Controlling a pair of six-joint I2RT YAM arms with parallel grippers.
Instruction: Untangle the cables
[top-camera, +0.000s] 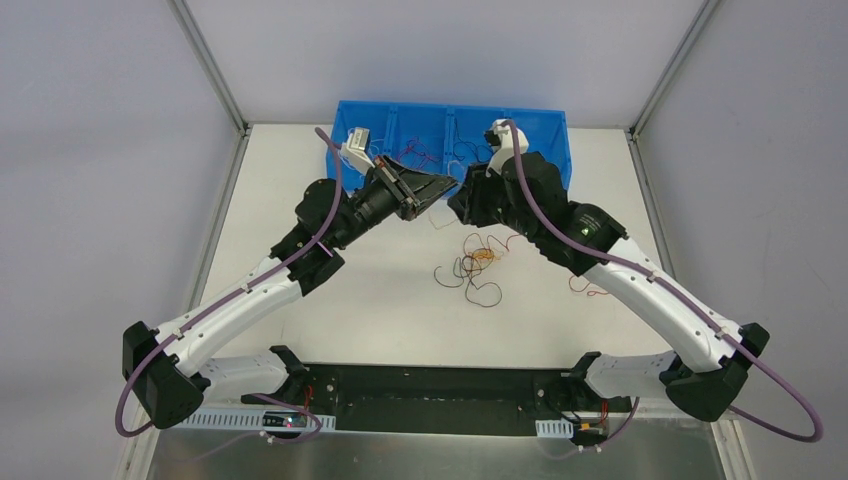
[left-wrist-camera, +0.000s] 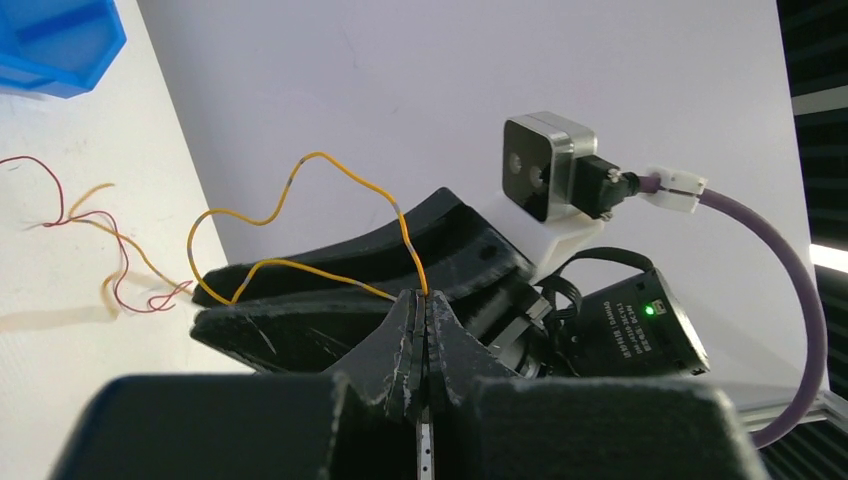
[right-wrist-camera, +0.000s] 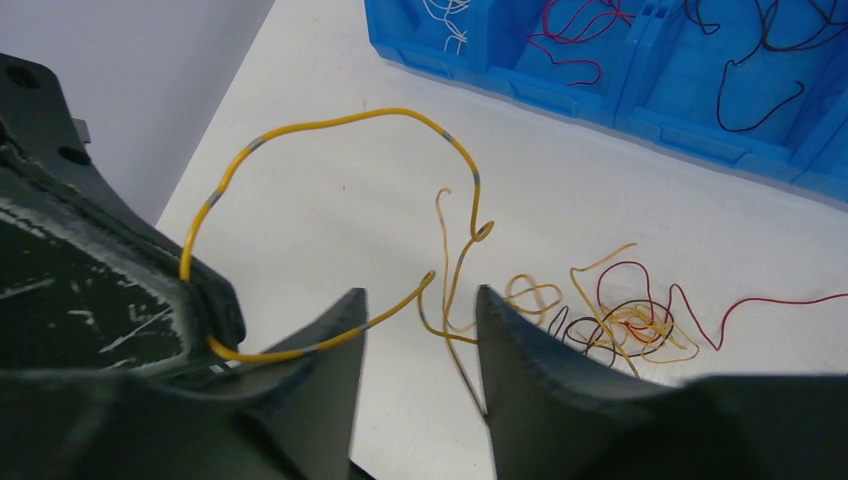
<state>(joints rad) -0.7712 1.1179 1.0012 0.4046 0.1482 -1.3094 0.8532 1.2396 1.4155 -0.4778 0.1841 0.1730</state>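
Observation:
My left gripper (left-wrist-camera: 425, 300) is shut on a yellow cable (left-wrist-camera: 300, 165) with grey bands and holds it above the table. The cable loops up and over to my right gripper (right-wrist-camera: 420, 295), which is open; a strand of the cable lies across its left finger between the jaws. In the top view the two grippers, left (top-camera: 440, 185) and right (top-camera: 458, 205), meet tip to tip before the bin. A small tangle of black, red and tan cables (top-camera: 475, 260) lies on the table below them, also in the right wrist view (right-wrist-camera: 620, 325).
A blue compartment bin (top-camera: 545, 135) stands at the back, with white, red and black wires (right-wrist-camera: 760, 70) in separate sections. A loose red wire (top-camera: 590, 290) lies beside the right arm. Red and tan strands (left-wrist-camera: 110, 270) lie on the table.

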